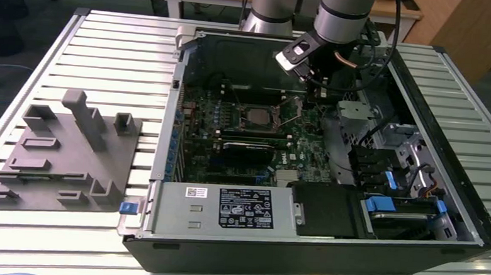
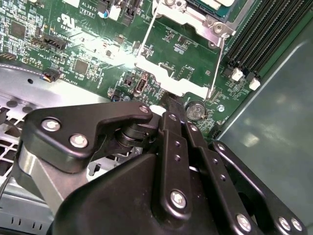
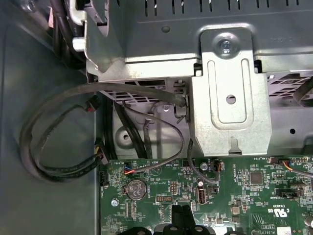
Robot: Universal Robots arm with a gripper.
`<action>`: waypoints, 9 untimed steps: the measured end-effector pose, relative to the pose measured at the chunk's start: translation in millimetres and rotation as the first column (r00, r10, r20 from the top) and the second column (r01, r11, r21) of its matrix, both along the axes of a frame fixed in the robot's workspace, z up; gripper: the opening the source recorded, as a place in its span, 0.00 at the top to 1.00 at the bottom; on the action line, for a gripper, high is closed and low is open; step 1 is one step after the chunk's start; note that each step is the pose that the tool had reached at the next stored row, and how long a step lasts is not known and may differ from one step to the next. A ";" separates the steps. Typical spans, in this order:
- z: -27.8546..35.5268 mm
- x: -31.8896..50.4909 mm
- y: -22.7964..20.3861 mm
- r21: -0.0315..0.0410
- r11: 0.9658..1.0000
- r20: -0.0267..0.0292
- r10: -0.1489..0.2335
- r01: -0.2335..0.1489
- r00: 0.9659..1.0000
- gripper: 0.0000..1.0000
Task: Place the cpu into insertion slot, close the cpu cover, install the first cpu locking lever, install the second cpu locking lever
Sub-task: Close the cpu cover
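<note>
below, slatted metal table (image 1: 116,49), grey floor (image 1: 68,2)

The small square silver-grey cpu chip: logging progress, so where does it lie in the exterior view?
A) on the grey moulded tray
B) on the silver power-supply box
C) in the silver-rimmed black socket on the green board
C: the cpu lies flat inside the insertion slot on the green circuit board.

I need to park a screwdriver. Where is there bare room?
Bare slatted table borders the grey fixture, on the exterior view's left of the computer case. Inside the case it is crowded: green board, cables, gripper.
</note>
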State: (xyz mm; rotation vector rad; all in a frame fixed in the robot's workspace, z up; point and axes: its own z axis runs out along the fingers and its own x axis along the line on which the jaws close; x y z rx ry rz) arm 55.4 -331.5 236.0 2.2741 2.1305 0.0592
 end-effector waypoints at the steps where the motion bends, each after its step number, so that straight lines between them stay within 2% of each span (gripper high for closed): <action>1: 0.0 0.0 0.0 0.000 1.000 0.000 0.000 0.000 1.000 0.89; 9: -0.4 -0.2 0.0 0.000 1.000 0.000 0.000 0.000 1.000 0.89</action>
